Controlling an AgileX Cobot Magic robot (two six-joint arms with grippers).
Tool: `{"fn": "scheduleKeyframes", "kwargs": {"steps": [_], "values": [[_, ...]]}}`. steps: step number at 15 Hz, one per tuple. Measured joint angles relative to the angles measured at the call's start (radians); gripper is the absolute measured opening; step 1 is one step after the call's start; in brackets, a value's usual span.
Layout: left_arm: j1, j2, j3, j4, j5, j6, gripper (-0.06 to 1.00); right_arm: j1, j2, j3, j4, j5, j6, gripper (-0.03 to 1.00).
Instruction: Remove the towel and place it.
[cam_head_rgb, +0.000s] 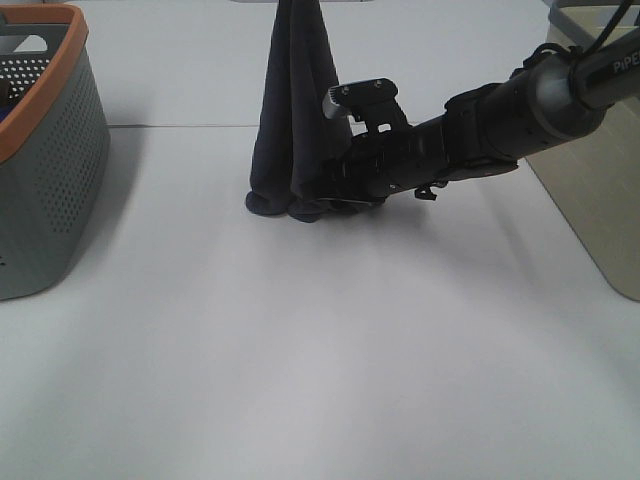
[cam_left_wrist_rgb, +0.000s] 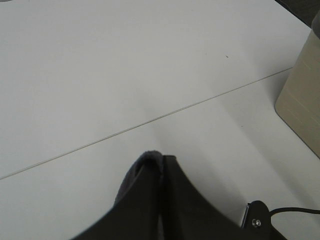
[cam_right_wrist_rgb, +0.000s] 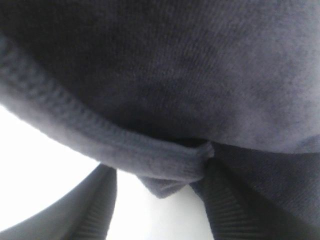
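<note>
Grey basket (cam_head_rgb: 50, 190): orange rim, standing at the left edge of the worktop (cam_head_rgb: 300, 360).
Left fingers (cam_left_wrist_rgb: 185, 205): closed tight on a fold of the towel (cam_head_rgb: 295, 110), above the top of the high view.
Towel: dark grey, hanging in a narrow bunch at the middle, its bottom end touching the worktop.
Right fingers (cam_right_wrist_rgb: 227, 210): spread apart around the towel's lower hemmed corner, not pinching it.
Beige basket (cam_head_rgb: 600, 200): at the right edge, well apart from the towel.

text: white letters "PiPE", cut off at the frame edge | on: grey cylindrical link of the right arm (cam_head_rgb: 598, 72) | other text: none readable
</note>
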Motion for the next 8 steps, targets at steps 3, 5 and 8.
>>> {"fn": "scheduleKeyframes", "kwargs": {"steps": [3,5,8], "values": [[0.0,0.0,0.0,0.0,-0.021,-0.01,0.0,0.0,0.002,0.0,0.0,0.014,-0.021,0.44],[0.0,0.0,0.0,0.0,-0.031,-0.017,0.0,0.0,0.011,0.0,0.0,0.015,-0.022,0.31],[0.0,0.0,0.0,-0.002,-0.038,-0.026,0.0,0.0,0.013,0.0,0.0,0.02,-0.022,0.04]]}}
